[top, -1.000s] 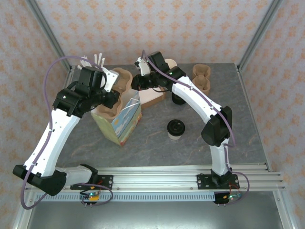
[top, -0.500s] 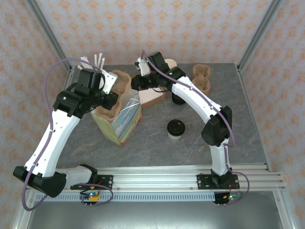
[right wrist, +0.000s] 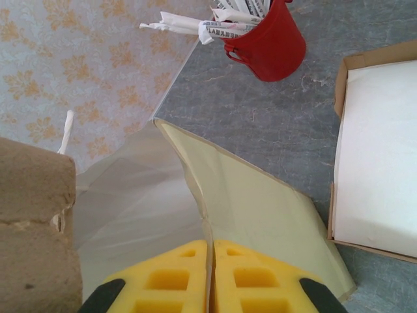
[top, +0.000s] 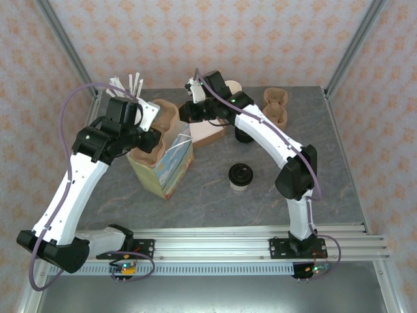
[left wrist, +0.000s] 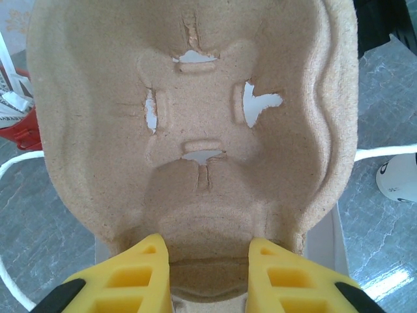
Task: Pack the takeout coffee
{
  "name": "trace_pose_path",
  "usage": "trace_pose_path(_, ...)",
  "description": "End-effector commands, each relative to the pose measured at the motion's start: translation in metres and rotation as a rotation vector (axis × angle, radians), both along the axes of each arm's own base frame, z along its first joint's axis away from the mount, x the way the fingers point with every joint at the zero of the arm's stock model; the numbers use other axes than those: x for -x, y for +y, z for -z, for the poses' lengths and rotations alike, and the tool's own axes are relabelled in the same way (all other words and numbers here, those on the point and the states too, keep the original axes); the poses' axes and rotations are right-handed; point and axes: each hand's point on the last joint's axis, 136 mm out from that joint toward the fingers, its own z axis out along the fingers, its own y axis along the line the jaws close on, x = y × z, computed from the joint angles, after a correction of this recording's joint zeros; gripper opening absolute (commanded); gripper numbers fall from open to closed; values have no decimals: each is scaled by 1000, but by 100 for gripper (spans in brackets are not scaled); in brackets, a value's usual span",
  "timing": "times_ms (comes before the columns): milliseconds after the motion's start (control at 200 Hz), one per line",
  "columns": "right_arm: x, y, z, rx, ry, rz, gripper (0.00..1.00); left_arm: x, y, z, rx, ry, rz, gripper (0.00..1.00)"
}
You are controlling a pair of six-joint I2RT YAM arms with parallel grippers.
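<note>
Takeout coffee (top: pixel 240 176) stands on the table (top: pixel 208 199), just right of the paper bag (top: pixel 171 163). I see my left gripper (left wrist: pixel 207 246) clamping the pulp carrier (left wrist: pixel 195 78). My right gripper (right wrist: pixel 210 248) pinches the bag's rim.

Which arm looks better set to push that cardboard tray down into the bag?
Left. The left jaws grip the pulp tray at the mouth of the paper bag, while the right jaws are shut on the bag's rim, holding it open.
</note>
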Motion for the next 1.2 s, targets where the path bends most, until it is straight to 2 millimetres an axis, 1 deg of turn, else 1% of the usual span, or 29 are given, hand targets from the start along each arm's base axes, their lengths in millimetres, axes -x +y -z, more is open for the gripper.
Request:
trace_pose_path(0,-11,-1,-9,-34,-20,48,11,7,3,11,-1,56,-13,25)
trace_pose_path(205,-13,-2,-8,-47,-5,79,11,3,0,20,1,108,-16,25)
trace_pose_path(340,-16,-3,-7,-49,-2,102,11,1,3,27,-18,137,-38,25)
trace_pose_path(681,-22,-9,-6,-40,-26,152,12,-1,2,37,-26,195,-51,25)
trace_pose_path(856,-21,-10,-6,-40,-32,152,14,-3,2,42,-31,216,-58,25)
trace_pose_path(986,-19,-10,-7,-39,-43,140,18,-5,1,42,-29,218,-61,25)
trace_pose_path(1196,-17,-16,-15,-21,-82,136,26,-4,2,38,-26,217,-65,25)
